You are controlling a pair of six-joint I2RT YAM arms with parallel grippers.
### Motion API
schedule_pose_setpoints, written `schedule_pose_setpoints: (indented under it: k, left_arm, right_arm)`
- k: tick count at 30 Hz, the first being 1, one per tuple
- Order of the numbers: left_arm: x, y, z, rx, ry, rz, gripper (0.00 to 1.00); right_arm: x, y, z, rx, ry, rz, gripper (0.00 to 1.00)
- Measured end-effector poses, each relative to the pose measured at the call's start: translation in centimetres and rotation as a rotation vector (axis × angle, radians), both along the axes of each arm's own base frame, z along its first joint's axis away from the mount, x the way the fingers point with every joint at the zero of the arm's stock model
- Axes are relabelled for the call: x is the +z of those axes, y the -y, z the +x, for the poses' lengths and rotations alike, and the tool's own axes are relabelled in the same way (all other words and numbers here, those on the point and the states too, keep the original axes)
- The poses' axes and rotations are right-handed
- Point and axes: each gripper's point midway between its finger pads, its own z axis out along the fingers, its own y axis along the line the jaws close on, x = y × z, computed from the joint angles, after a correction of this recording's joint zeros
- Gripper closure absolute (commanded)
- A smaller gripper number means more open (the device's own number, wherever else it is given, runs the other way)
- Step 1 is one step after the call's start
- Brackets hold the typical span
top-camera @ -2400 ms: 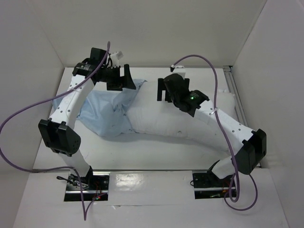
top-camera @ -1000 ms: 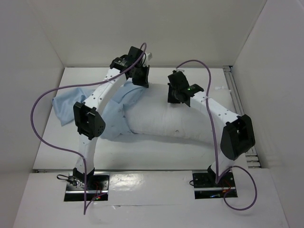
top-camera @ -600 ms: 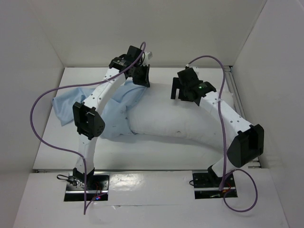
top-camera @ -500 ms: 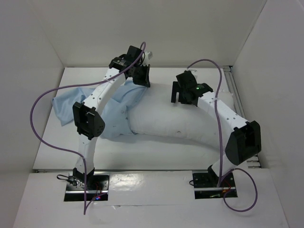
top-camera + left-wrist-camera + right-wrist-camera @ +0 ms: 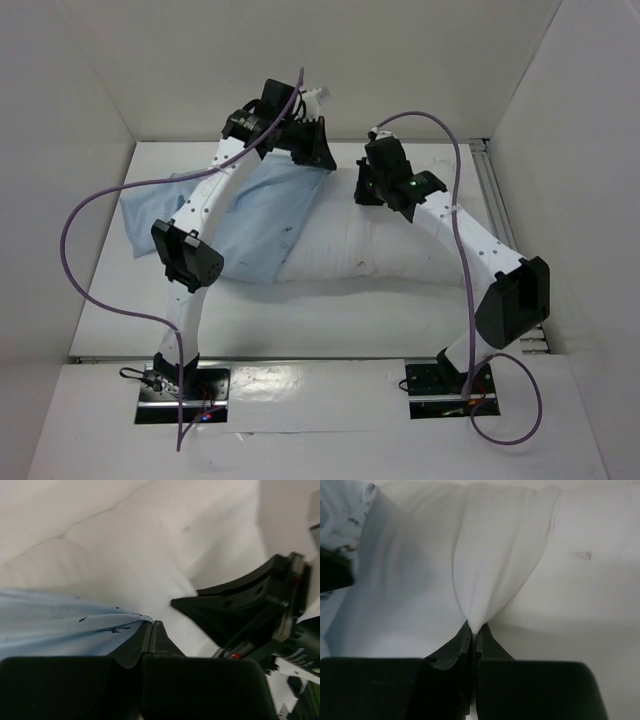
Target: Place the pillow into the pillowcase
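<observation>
The white pillow lies across the table's middle and right, with its left end under the light blue pillowcase. My left gripper is raised at the back and shut on the pillowcase's edge, so the cloth stretches out to the left. In the left wrist view the blue cloth runs into the shut left gripper, with the pillow beyond it. My right gripper sits close beside it. The right wrist view shows the right gripper shut on a pinched fold of the pillow, with a bit of pillowcase at the upper left.
White walls close in the table at the back and on both sides. A metal rail runs along the right edge. Purple cables loop off both arms. The two grippers stand only a short gap apart at the back.
My left gripper has lifted and pulled the pillowcase edge rightward, covering more of the pillow's left end. My right gripper opened briefly, shifted a little and shut again on the pillow's cloth.
</observation>
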Motion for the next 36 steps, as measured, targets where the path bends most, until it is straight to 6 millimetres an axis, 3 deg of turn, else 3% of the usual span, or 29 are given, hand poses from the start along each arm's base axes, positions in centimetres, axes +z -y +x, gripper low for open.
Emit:
schedule_pose_setpoints:
  k: [3, 6, 8, 10, 11, 12, 15, 16, 18, 22, 23, 24, 25, 26, 27, 29, 32, 34, 36]
  left_arm:
    - [3.0, 1.4, -0.6, -0.048, 0.018, -0.114, 1.0]
    - [4.5, 2.6, -1.1, -0.094, 0.014, -0.202, 1.0]
    - [4.4, 3.2, -1.3, -0.12, 0.0, -0.234, 1.0]
    - [3.5, 3.4, -1.4, -0.119, -0.024, -0.23, 1.0]
    - [2.7, 3.5, -1.3, -0.11, -0.039, -0.214, 0.92]
    - [1.9, 3.4, -1.1, -0.096, -0.046, -0.192, 0.61]
    - [-0.5, 2.8, -0.3, -0.057, -0.065, -0.114, 0.06]
    - [-1.2, 2.5, -0.1, -0.051, -0.061, -0.088, 0.0]
    - [-2.0, 1.6, 0.2, -0.023, -0.063, -0.04, 0.0]
    - [-1.6, -1.7, 0.5, 0.063, 0.001, 0.056, 0.0]
    - [-1.1, -3.0, 0.3, 0.094, 0.017, 0.076, 0.0]
    - [-0.5, -4.6, 0.1, 0.134, 0.035, 0.095, 0.0]
    - [0.4, -6.3, -0.1, 0.179, 0.058, 0.109, 0.0]
    - [1.3, -8.1, -0.4, 0.23, 0.087, 0.126, 0.0]
    - [2.3, -9.9, -0.7, 0.282, 0.12, 0.139, 0.02]
    - [4.1, -13.9, -1.8, 0.405, 0.183, 0.174, 0.03]
    - [5.2, -18.3, -5.2, 0.548, 0.258, 0.218, 0.0]
    - [3.8, -19.9, -7.9, 0.614, 0.27, 0.237, 0.02]
    - [0.1, -21.1, -10.5, 0.659, 0.224, 0.267, 0.02]
  right_arm:
    - [3.0, -0.9, -0.6, 0.011, 0.076, 0.031, 1.0]
    - [5.8, -0.9, -1.1, -0.023, 0.159, 0.076, 1.0]
    - [6.4, -0.5, -1.7, -0.056, 0.189, 0.113, 1.0]
    - [5.4, -0.2, -2.4, -0.093, 0.178, 0.145, 1.0]
    - [4.3, -0.1, -2.7, -0.113, 0.157, 0.156, 1.0]
    - [3.1, -0.1, -3.0, -0.13, 0.131, 0.164, 1.0]
    - [-0.8, 0.1, -3.7, -0.183, 0.03, 0.169, 1.0]
    - [-1.2, 0.1, -3.6, -0.197, 0.018, 0.178, 1.0]
    - [-1.0, 0.2, -3.1, -0.219, 0.021, 0.208, 1.0]
    - [-1.1, 0.9, -2.3, -0.245, 0.008, 0.235, 1.0]
    - [-1.1, 0.9, -2.1, -0.244, 0.002, 0.238, 0.95]
    - [-1.2, 0.8, -1.8, -0.237, -0.005, 0.241, 0.81]
    - [-1.1, 0.6, -1.5, -0.231, -0.009, 0.24, 0.61]
    - [-1.0, 0.5, -1.1, -0.224, -0.01, 0.239, 0.26]
    - [-0.8, 0.3, -0.6, -0.217, -0.006, 0.23, 0.15]
    - [0.1, 0.0, 0.3, -0.197, 0.017, 0.216, 0.01]
    - [2.1, -0.2, 0.9, -0.181, 0.065, 0.201, 0.0]
    - [3.5, 0.2, 1.3, -0.187, 0.096, 0.183, 0.0]
    - [4.3, 0.7, 1.4, -0.192, 0.116, 0.159, 0.0]
